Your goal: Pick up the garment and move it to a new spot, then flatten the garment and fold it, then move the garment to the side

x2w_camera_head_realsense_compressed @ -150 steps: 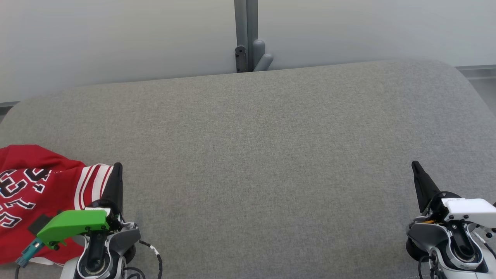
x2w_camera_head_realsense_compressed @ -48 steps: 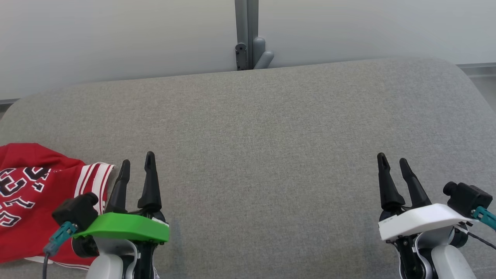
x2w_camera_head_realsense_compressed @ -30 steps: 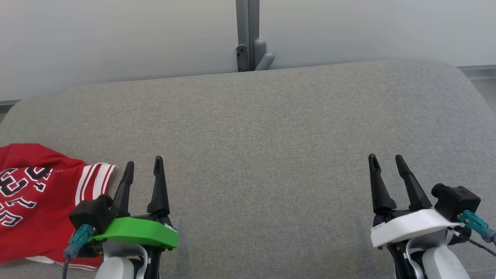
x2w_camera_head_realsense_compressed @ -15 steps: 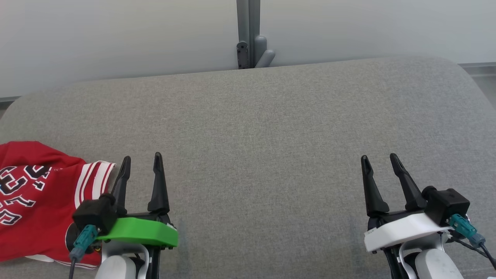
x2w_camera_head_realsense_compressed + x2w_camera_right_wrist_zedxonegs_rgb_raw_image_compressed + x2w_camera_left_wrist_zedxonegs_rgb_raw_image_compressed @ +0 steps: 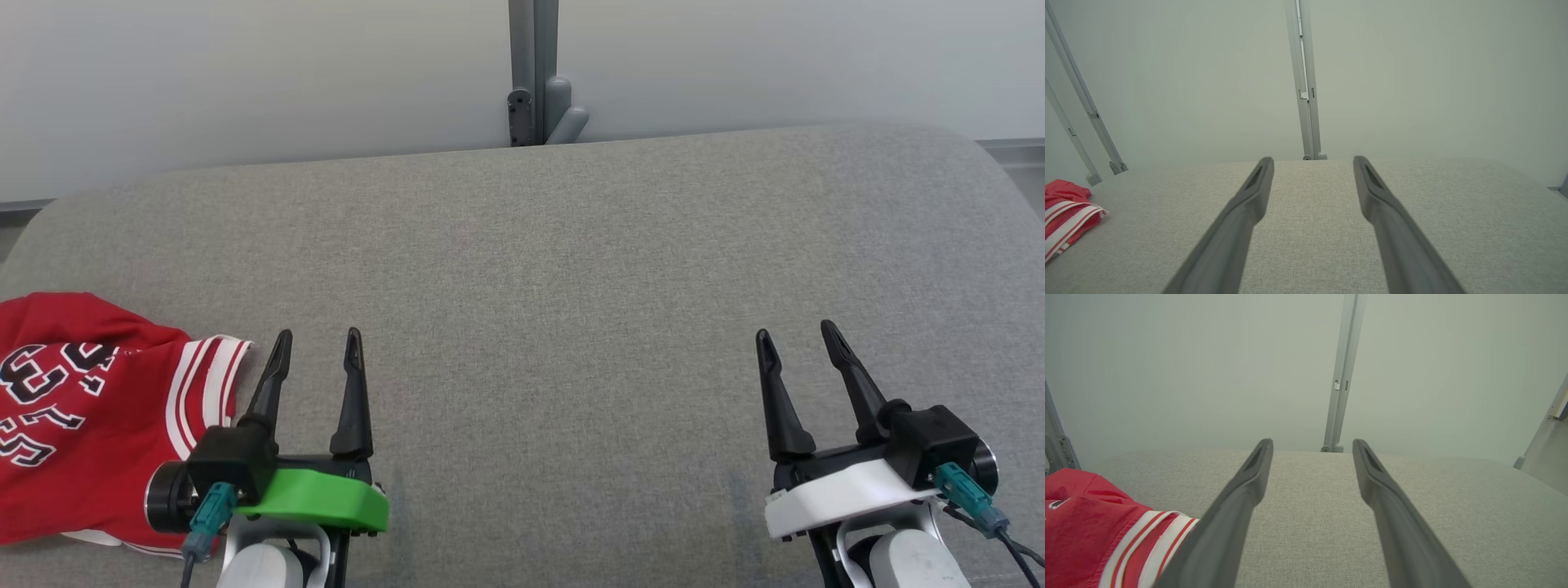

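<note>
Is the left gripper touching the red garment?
Cannot tell. In the left wrist view a finger of the left gripper overlaps the striped hem of the garment, and no gap or contact shows plainly; the head view does not settle it.

Free to pass across the grey pad [image 5: 571,269], from just right of the left gripper [image 5: 318,335] out to the right gripper [image 5: 794,330] and on to the far edge. Blocked at near left by the jersey [image 5: 82,408], just beside the left gripper. Closed off beyond the far edge by wall [image 5: 245,82] and post [image 5: 535,65].
</note>
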`<state>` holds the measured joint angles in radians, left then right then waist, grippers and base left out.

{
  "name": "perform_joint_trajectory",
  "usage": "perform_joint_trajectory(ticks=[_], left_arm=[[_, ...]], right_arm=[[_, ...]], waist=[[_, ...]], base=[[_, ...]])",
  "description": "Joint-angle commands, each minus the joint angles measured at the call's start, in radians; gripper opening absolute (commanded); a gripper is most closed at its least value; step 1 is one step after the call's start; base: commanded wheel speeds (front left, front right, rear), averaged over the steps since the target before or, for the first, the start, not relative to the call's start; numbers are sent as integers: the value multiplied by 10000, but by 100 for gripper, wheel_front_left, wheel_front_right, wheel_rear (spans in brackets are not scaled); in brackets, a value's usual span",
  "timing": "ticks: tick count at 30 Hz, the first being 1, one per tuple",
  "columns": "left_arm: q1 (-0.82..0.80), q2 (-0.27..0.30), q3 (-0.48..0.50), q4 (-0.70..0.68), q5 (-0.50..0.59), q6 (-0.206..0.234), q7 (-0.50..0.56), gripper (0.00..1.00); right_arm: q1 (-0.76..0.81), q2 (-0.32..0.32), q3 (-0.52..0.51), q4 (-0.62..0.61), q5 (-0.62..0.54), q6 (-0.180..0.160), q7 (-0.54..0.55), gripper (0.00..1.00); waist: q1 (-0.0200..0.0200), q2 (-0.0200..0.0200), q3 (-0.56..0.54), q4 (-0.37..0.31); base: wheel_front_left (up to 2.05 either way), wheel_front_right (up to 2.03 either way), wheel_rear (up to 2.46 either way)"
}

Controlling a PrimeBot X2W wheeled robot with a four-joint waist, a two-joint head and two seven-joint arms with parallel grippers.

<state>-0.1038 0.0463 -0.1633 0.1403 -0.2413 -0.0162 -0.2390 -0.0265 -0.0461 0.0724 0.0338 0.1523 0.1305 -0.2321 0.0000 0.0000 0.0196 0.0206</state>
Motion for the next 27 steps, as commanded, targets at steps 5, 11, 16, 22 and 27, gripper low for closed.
perform_joint_trajectory(ticks=[5,11,16,22,27], left_arm=[[42,64,-80,-34,495,58,-136,100],[21,68,-89,57,841,167,-229,100],[9,68,-65,154,922,207,-264,100],[3,68,-50,260,765,122,-264,100],[-16,68,-58,281,770,77,-264,100]], right_arm=[[87,-57,89,-171,-550,4,-184,100],[162,-59,120,-273,-823,4,-301,100],[195,-64,110,-282,-932,2,-343,100],[214,-62,109,-254,-909,2,-343,100],[192,-62,118,-209,-873,2,-343,100]], waist=[[0,0,20,37],[0,0,39,95],[0,0,32,147],[0,0,31,170],[0,0,55,182]], base=[[0,0,0],[0,0,0],[0,0,0],[0,0,0],[0,0,0]])
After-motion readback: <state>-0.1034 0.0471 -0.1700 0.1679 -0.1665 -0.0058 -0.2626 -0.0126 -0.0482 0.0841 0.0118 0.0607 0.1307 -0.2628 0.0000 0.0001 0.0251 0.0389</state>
